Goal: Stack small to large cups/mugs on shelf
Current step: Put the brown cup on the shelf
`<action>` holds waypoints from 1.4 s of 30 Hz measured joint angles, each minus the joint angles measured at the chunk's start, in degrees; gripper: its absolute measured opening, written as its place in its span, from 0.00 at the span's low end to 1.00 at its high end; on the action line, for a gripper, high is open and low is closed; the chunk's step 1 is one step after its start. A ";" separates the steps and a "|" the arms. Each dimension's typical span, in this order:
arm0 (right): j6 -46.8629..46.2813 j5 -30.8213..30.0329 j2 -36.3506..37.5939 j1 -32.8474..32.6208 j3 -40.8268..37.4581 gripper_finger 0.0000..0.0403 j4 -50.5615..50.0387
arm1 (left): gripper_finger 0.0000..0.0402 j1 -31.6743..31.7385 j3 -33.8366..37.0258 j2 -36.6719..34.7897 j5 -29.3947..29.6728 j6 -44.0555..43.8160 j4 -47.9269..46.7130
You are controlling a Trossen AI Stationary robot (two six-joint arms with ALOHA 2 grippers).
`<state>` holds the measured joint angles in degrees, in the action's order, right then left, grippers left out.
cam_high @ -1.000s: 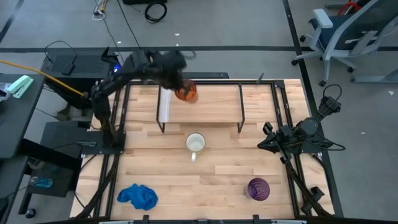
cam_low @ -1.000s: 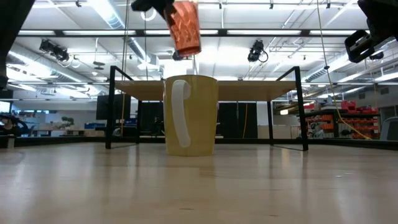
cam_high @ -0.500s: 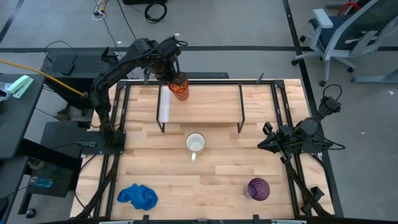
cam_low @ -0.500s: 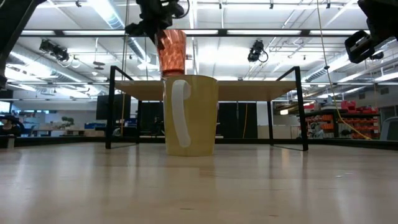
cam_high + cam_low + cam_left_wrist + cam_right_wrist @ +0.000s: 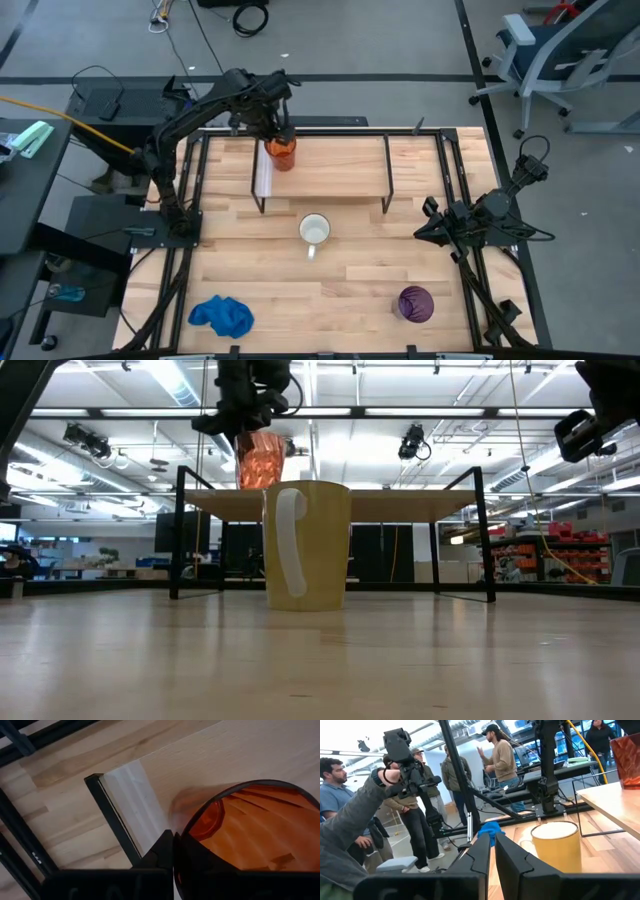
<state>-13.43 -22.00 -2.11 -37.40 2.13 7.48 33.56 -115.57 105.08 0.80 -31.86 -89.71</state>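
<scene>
Left gripper [image 5: 281, 135]: reaching over the left end of the shelf [image 5: 340, 165], fingers pinching the rim of the orange cup [image 5: 282, 152] — one finger is showing inside the mouth in the left wrist view, the other outside the wall.
Orange cup: sitting upright at the shelf's left end, near the left legs; in the low view [image 5: 258, 459] its base is reaching down to the board's top edge, though whether it is actually touching I cannot tell.
Shelf: standing across the far half of the table [image 5: 350, 285], its light board resting on thin black legs.
White mug [image 5: 314, 230]: standing on the tabletop just in front of the shelf, about mid-table, handle pointing toward the near edge; in the low view it is showing yellowish.
Purple tumbler [image 5: 416, 303]: standing upright near the front right corner, well apart from the mug.
Right gripper [image 5: 493, 851]: waiting over the table's right side — fingers lying nearly together, nothing between them.
Blue cloth [image 5: 222, 316]: lying crumpled at the front left of the table.
People [image 5: 410, 795]: standing beyond the table in the right wrist view.
</scene>
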 joint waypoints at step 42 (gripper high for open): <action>-0.15 -0.04 0.02 0.00 0.00 0.08 -0.59 | 0.03 -2.40 0.13 -2.20 3.74 1.58 -0.28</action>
<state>-13.58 -22.04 -2.09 -37.40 2.13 6.90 31.16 -115.44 102.88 4.54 -30.28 -89.99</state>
